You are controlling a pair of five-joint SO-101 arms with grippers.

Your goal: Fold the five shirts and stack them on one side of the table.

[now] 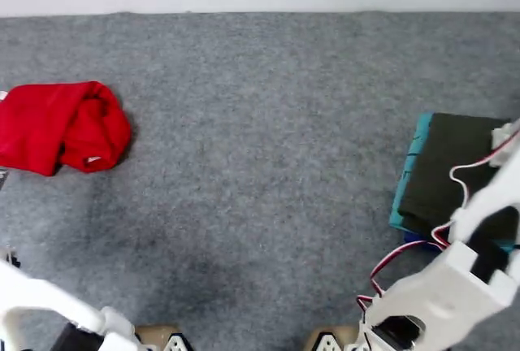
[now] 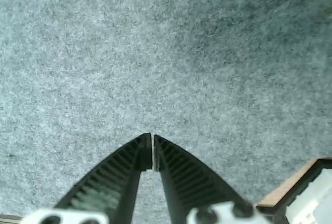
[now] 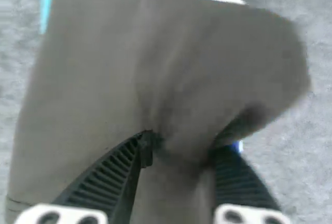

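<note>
A crumpled red shirt [image 1: 61,127] lies at the table's left edge. At the right edge sits a stack with a dark olive shirt [image 1: 451,168] on top and a teal shirt's [image 1: 416,156] edge showing beneath it. My right gripper [image 3: 181,149] is down on that stack, opening around a bunched fold of the dark olive shirt [image 3: 155,68]. Fabric hides part of one finger. My left gripper [image 2: 152,143] is shut with nothing in it, hovering over bare grey felt near the front left.
Grey felt [image 1: 268,148] covers the table, with open room across the middle between the red shirt and the stack. The right arm [image 1: 447,286] and its red cables overhang the stack's near corner. A wooden base corner [image 2: 295,187] sits beside the left gripper.
</note>
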